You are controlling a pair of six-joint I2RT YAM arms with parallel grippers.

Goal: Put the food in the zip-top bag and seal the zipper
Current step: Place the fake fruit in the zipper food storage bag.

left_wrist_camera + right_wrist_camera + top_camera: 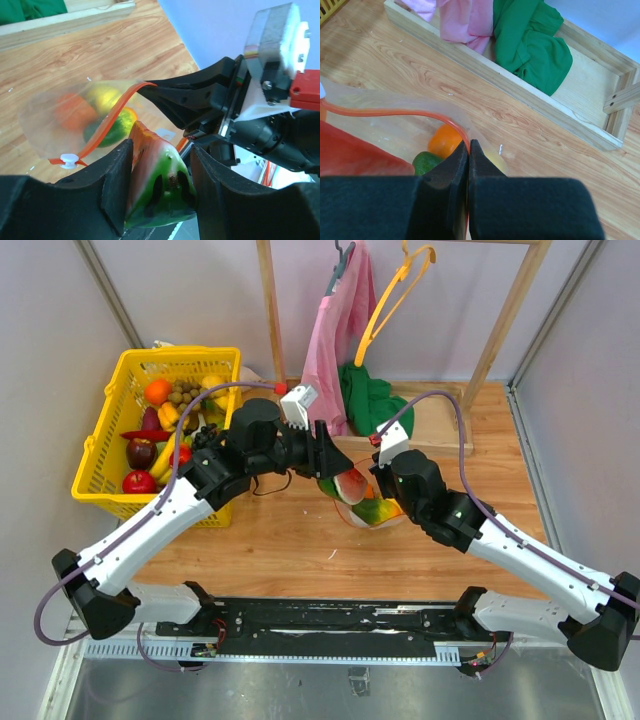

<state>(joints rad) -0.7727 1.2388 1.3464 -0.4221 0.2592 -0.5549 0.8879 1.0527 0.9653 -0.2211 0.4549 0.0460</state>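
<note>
The zip-top bag (55,115) is held up over the table (300,540) (orange (445,140), lemon (102,97), green piece (425,162) inside); my right gripper (469,150) is pinching its zipper (107,122) to prop the mouth, while my left gripper (159,167) is grasping a watermelon slice (160,192) to drop in.

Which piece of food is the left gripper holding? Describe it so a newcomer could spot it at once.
Over the wooden table, between the two arms, is the clear zip-top bag. Right at its mouth, the left gripper clamps a watermelon slice. It is a wedge, red with a green rind, unlike the round orange, yellow and green pieces inside the bag.
</note>
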